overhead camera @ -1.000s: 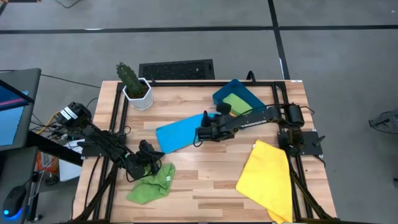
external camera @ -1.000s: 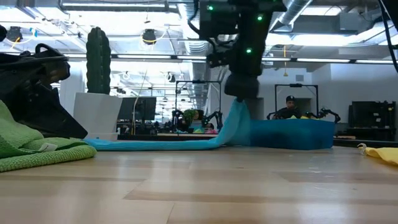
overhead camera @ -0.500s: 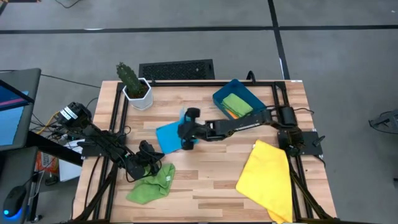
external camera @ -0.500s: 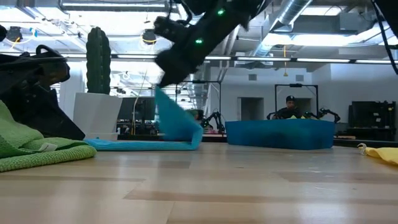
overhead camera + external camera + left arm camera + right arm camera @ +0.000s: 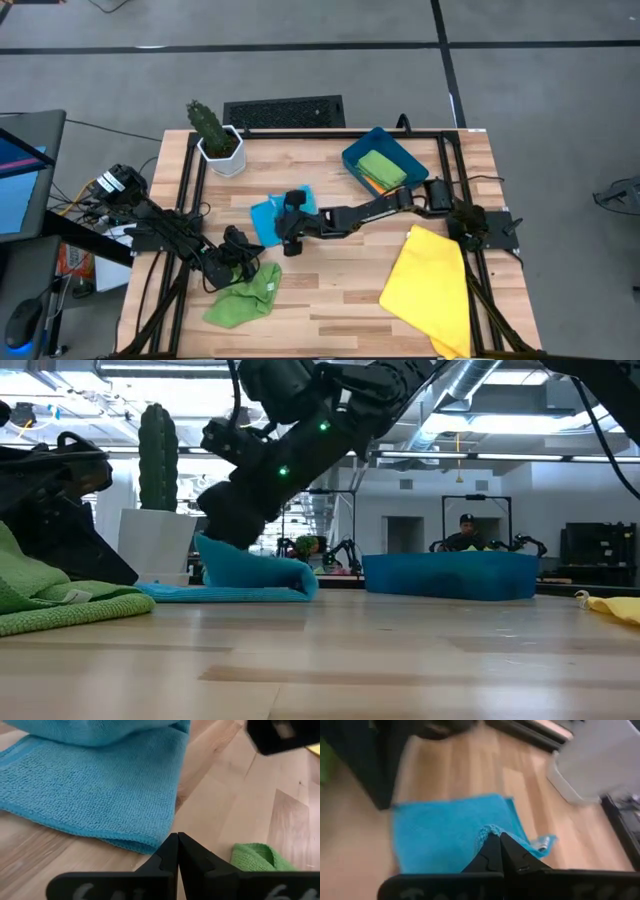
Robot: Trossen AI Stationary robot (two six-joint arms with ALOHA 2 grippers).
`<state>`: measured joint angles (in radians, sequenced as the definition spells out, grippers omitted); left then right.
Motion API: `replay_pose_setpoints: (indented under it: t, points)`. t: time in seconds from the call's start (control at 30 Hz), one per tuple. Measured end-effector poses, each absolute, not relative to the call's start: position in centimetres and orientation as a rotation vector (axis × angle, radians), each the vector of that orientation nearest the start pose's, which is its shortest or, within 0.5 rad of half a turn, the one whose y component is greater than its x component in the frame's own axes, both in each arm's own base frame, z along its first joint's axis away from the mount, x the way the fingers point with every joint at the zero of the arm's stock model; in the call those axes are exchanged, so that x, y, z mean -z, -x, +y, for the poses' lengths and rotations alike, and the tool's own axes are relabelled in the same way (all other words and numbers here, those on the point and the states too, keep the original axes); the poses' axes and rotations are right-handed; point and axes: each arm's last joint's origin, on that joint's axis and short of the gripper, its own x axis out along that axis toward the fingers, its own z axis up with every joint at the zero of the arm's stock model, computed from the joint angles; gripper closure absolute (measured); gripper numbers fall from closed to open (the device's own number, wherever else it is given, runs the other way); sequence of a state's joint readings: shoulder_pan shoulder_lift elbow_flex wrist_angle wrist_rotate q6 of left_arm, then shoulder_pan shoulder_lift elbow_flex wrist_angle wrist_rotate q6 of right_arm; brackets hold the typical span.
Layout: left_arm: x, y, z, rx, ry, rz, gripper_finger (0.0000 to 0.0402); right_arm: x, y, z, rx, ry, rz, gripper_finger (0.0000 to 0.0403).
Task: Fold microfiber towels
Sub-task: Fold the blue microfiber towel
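Note:
The light blue towel (image 5: 264,218) lies on the wood left of the table's middle, its right part doubled over the rest. My right gripper (image 5: 281,224) is shut on it, low over its left part; the low view shows the gripper (image 5: 215,543) just above the blue towel (image 5: 250,575). Near the front left, my left gripper (image 5: 243,252) is shut and bare, its fingertips (image 5: 176,837) over bare wood between the blue towel (image 5: 90,790) and a crumpled green towel (image 5: 242,296). My right gripper pinches an edge of the blue towel (image 5: 488,831) between its two fingers. The fingers come slanting down from the table's right side. The held edge hangs a little above the layer lying flat, and the rounded fold (image 5: 303,578) behind it rests on the table.
A teal bin (image 5: 385,160) at the back right holds a green and an orange towel. The yellow towel (image 5: 430,285) drapes over the front right edge. A cactus in a white pot (image 5: 215,135) stands at the back left. Bare wood lies along the front middle.
My right gripper has gone toward the table's left edge and down, tipping from steeply downward to a shallower slant. It has carried the blue towel's right edge over the rest, so the towel now lies folded over, its left part staying in place.

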<state>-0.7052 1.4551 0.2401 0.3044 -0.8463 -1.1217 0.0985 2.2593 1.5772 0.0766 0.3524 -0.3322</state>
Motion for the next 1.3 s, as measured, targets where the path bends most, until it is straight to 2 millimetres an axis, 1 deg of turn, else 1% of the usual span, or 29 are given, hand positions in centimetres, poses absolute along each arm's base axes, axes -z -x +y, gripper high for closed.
replay_pose_setpoints:
  t: [0.1, 0.2, 0.43, 0.53, 0.7, 0.83, 0.97, 1.2, 1.3]
  points:
    - [-8.83, -15.45, -10.3, -0.453, 0.442, 0.477, 0.0402, -14.42, -49.64, 4.44, 0.1, 0.444, 0.58, 0.0401]
    - [-8.83, -15.45, -10.3, -0.453, 0.442, 0.476, 0.0401, -13.87, -49.62, 4.7, 0.087, 0.448, 0.587, 0.0401]
    - [-8.84, -15.45, -10.3, -0.454, 0.441, 0.475, 0.0401, -14.24, -49.85, 4.5, 0.041, 0.424, 0.547, 0.0399]
    - [-8.84, -15.45, -10.3, -0.455, 0.441, 0.474, 0.0401, -14.24, -49.9, 4.44, -0.012, 0.4, 0.537, 0.0391]
    - [-8.84, -15.45, -10.3, -0.455, 0.441, 0.474, 0.0401, -14.22, -49.91, 4.22, -0.012, 0.378, 0.539, 0.0373]
    - [-8.84, -15.46, -10.3, -0.455, 0.442, 0.474, 0.0401, -14.21, -49.93, 4.25, -0.063, 0.37, 0.532, 0.0357]
    - [-8.84, -15.45, -10.3, -0.455, 0.442, 0.474, 0.0401, -14.22, -49.93, 4.3, -0.113, 0.356, 0.525, 0.0325]
    - [-8.88, -15.46, -10.25, -0.468, 0.443, 0.457, 0.0401, -14.56, -50.14, 4.13, -0.108, 0.351, 0.485, 0.0237]
    - [-8.88, -15.46, -10.25, -0.471, 0.452, 0.454, 0.0401, -14.68, -50.2, 3.96, -0.103, 0.342, 0.475, 0.0206]
